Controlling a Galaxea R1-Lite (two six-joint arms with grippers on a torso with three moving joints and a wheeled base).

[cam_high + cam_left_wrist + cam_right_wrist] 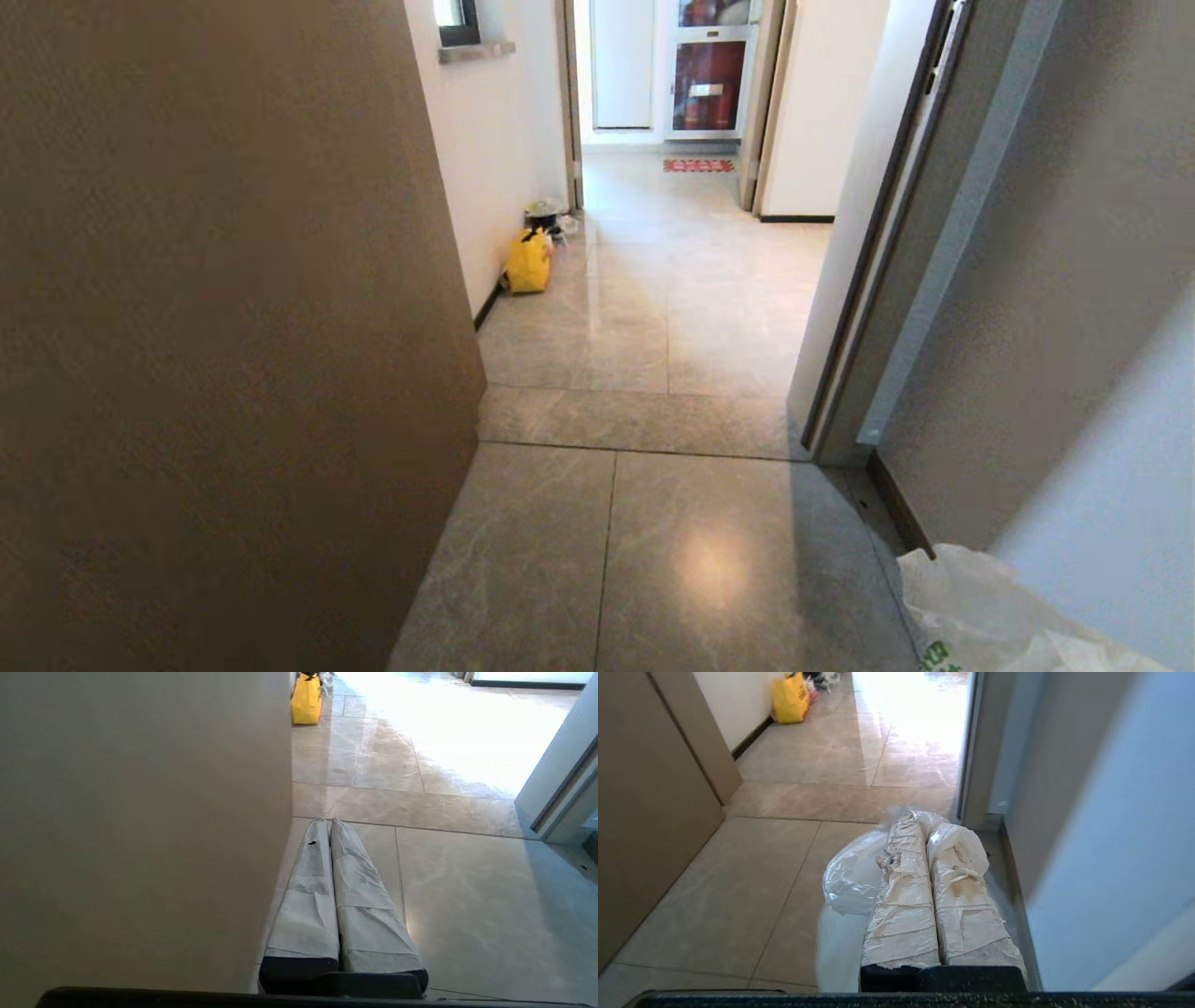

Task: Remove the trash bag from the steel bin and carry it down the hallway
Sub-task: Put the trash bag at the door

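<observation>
Pincers first: your R gripper (924, 819) is clamped on trash bag (852, 877), plastic bunched round its tips, low by R wall. L gripper (327, 822) is closed, empty. Hallway (653, 308) ahead w/ yellow bag (528, 263) at L wall.

White trash bag (990, 616) with green print; yellow bag (528, 263); grey-beige hallway (653, 373) tiles.

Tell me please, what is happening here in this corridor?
The right gripper is shut on the white trash bag, which hangs beside it above the hallway floor. The left gripper is shut and empty. Ahead, a yellow bag stands against the wall. The steel bin is not in view.
</observation>
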